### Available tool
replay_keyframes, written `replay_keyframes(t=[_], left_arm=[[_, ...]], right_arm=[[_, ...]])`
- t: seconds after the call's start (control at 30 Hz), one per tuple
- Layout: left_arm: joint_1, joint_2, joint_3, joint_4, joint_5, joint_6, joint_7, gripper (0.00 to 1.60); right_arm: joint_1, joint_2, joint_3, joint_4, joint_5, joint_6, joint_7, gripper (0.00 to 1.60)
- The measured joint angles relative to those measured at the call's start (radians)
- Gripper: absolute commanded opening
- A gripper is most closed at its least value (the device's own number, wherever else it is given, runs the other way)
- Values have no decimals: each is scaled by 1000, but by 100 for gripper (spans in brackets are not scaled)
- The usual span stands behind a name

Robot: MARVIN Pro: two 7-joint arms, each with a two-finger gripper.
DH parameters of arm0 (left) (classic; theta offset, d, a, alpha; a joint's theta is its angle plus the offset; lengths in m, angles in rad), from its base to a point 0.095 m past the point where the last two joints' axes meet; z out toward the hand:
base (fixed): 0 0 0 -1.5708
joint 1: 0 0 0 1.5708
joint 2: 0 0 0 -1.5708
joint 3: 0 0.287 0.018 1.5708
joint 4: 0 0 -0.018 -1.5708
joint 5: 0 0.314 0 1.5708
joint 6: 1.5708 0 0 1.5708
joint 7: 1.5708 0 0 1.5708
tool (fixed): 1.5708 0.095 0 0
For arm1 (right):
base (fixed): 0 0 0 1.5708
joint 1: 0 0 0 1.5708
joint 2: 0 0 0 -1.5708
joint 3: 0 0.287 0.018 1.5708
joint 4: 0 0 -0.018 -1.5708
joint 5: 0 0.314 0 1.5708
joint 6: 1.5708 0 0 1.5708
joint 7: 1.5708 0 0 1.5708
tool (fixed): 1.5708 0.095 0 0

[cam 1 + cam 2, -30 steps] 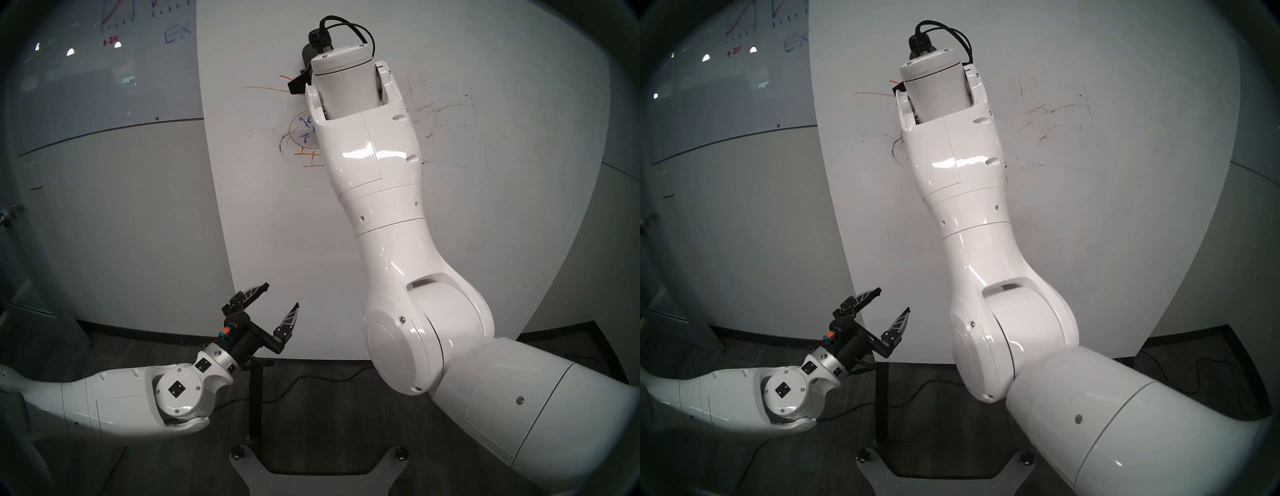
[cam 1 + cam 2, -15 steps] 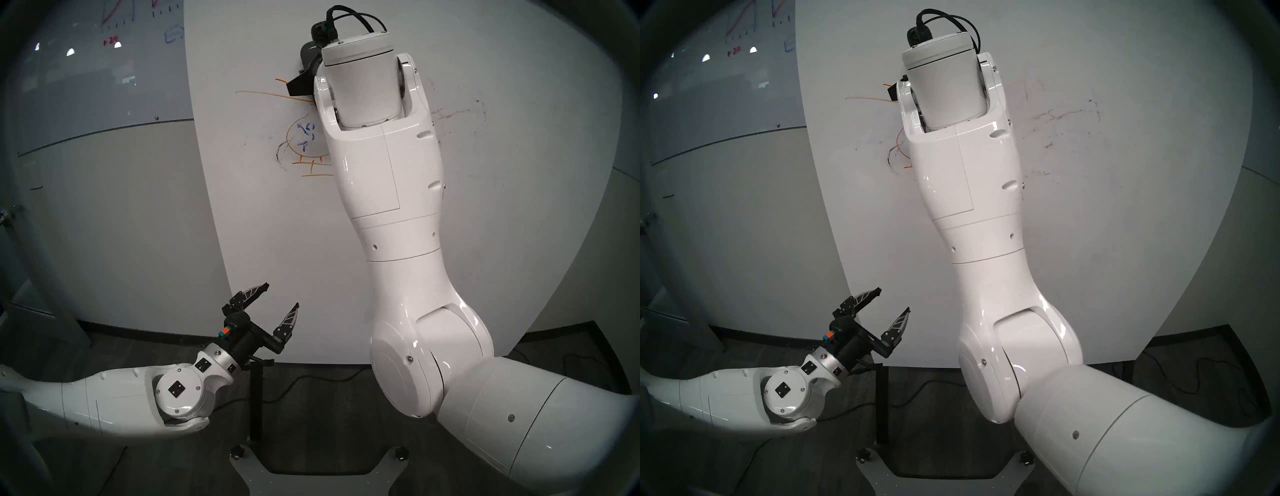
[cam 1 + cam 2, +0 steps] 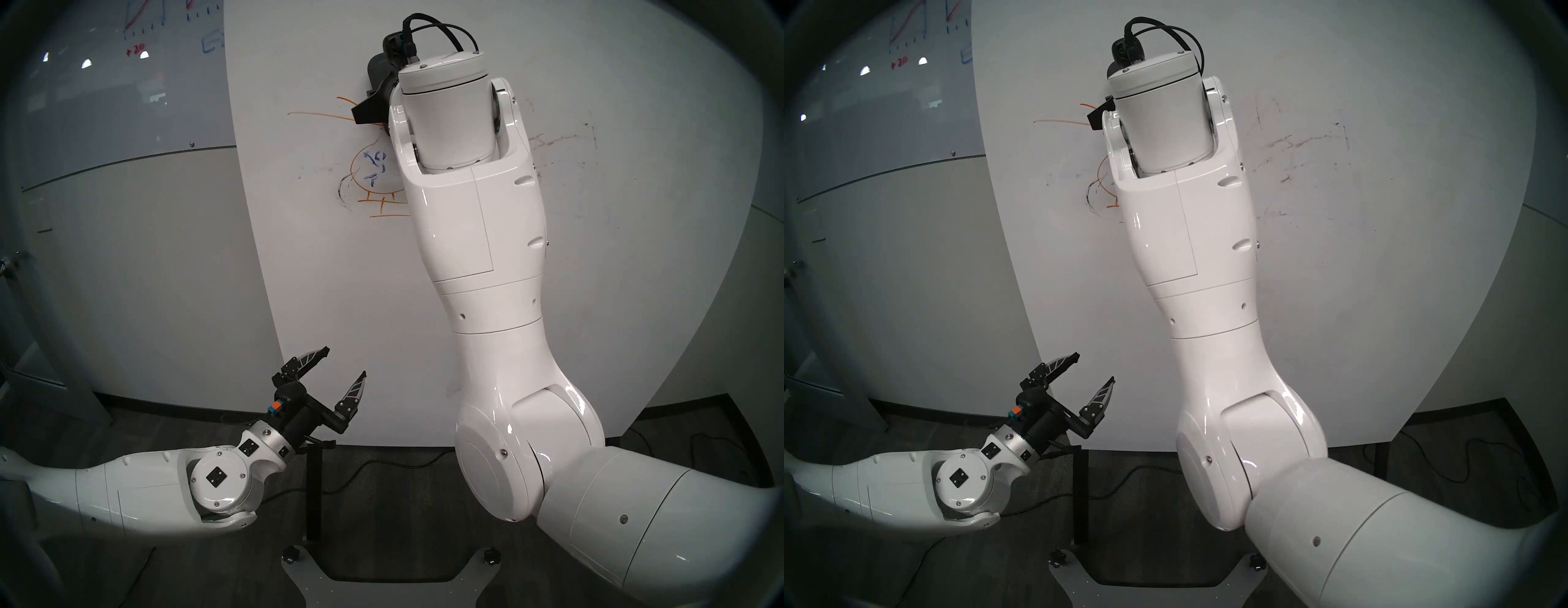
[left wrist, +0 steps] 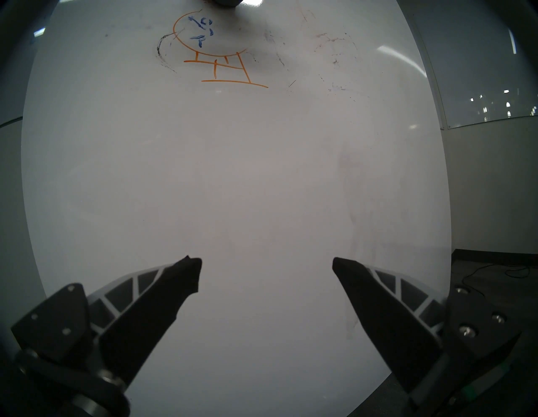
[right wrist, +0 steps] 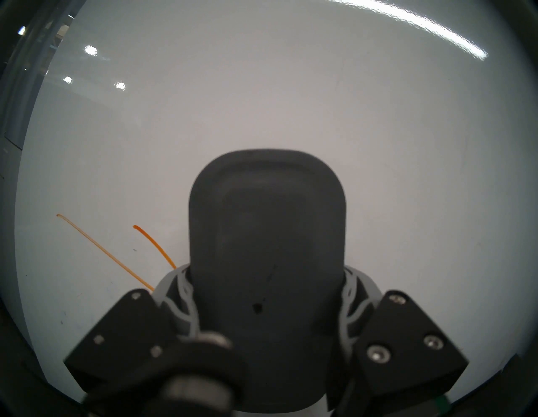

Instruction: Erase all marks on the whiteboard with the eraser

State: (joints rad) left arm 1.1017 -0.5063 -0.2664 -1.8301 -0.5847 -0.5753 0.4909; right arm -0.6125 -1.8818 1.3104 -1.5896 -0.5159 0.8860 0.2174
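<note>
- At far left in the head views the grey glass board [image 3: 106, 97] carries red and blue graph lines; neither wrist camera shows those lines.
- The left gripper [image 3: 343, 363] hangs low before the whiteboard [image 3: 360, 297], jaws spread wide and empty. Its own camera confirms this: both fingertips [image 4: 189, 270] stand well apart, with only bare board between them.
- The orange helicopter drawing [image 3: 373, 187] sits in the board's upper middle. The left head view shows only its left half and the blue stick figure [image 3: 375, 167]; the right arm [image 3: 488, 254] hides the rest. The left wrist camera shows the whole skid frame [image 4: 230, 68] and the black scribbles [image 4: 163, 52] beside it.
- The eraser [image 5: 266, 241] is clamped at its sides by the right gripper [image 5: 266, 291], jaws closed on it, up near the board's top, above the drawing. The head view catches only a grey edge [image 3: 375, 70] of it; whether it touches the board cannot be told.
- Faint reddish smudges [image 3: 1301, 144] lie right of the arm, clearest in the right head view.
</note>
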Motion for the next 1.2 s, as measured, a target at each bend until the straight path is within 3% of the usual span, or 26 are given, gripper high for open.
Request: replay_keyframes(t=[1.2], left_arm=[[0,0,0,0,0,0,0,160]], right_arm=[[-79,10,-3,-40,-19,-41,20,0]])
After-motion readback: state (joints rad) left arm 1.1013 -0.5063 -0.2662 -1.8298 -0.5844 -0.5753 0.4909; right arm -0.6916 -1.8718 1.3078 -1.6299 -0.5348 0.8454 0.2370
